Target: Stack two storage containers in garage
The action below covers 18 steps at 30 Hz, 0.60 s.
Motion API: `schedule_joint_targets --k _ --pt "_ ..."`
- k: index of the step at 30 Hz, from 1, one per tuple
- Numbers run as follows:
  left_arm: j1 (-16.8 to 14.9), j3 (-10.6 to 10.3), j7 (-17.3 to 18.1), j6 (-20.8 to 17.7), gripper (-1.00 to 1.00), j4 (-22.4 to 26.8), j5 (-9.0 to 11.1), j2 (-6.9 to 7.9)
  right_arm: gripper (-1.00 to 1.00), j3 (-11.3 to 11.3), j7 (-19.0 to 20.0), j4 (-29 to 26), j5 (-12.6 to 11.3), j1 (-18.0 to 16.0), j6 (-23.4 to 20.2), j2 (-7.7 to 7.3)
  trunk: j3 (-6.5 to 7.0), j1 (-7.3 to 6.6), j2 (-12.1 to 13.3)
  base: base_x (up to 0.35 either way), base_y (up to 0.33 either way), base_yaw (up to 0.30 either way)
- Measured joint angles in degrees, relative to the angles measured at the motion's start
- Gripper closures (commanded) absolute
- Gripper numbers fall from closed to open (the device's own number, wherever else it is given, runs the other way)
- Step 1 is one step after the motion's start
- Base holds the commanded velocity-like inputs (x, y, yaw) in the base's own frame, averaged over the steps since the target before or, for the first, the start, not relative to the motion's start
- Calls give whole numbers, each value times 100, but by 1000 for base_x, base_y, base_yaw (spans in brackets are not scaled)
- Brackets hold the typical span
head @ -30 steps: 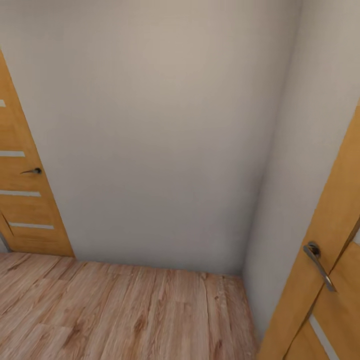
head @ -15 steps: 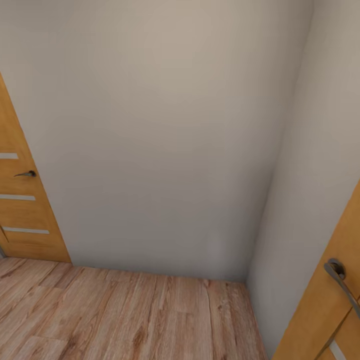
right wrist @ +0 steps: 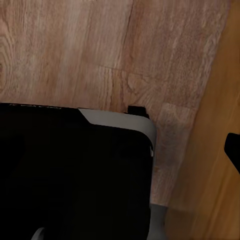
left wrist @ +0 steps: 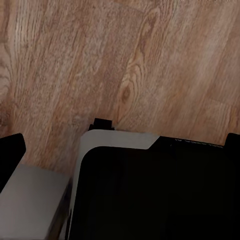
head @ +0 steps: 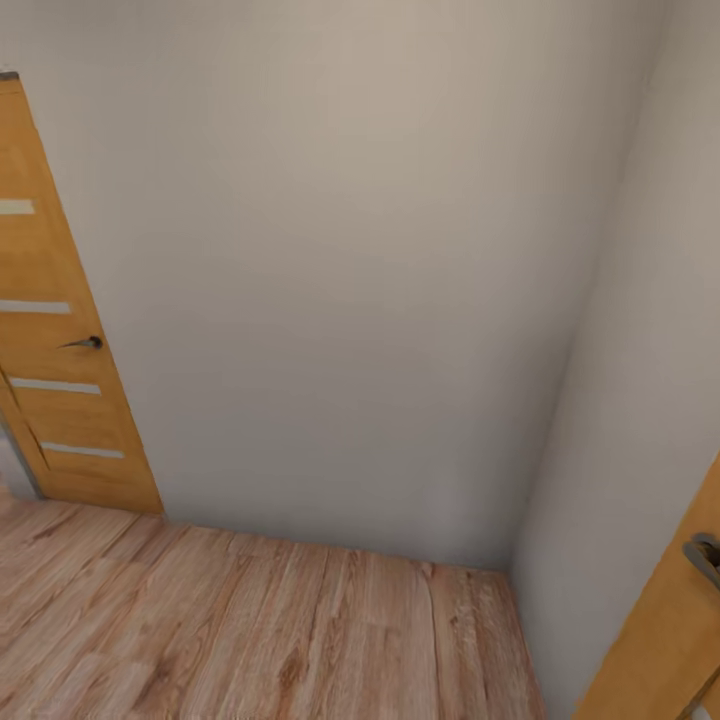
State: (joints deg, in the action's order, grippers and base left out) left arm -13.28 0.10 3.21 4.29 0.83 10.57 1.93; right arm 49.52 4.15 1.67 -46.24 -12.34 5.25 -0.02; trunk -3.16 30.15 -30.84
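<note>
I am facing a plain wall [head: 360, 260] corner over wood plank flooring [head: 250, 630], doors [head: 60, 340] flanking; no containers showing, and I cannot tell either end effector's opening.

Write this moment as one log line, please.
phase: in transit | ahead: wall corner | left: wooden door | floor: wood planks

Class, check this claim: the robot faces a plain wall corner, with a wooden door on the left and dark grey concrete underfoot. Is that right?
Not quite. The floor is light wood plank, not concrete, as the head view shows. The plain wall corner and the wooden door on the left are as stated.
</note>
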Motion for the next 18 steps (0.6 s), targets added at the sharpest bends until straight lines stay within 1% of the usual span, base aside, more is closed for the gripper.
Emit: schedule_joint_targets --k 6,10,18 --pt "-1 -1 1 1 -100 -1 -1 0 -100 -1 -1 0 0 0 0 0 0 0 0 0 0 249" --pt "-2 4 1 -5 -100 -4 0 0 -100 0 1 0 0 1 2 0 0 0 0 34 -6 61" --pt "-2 7 0 -6 -100 -5 0 -1 -100 -1 0 0 0 1 2 0 0 -1 0 120 -88 7"
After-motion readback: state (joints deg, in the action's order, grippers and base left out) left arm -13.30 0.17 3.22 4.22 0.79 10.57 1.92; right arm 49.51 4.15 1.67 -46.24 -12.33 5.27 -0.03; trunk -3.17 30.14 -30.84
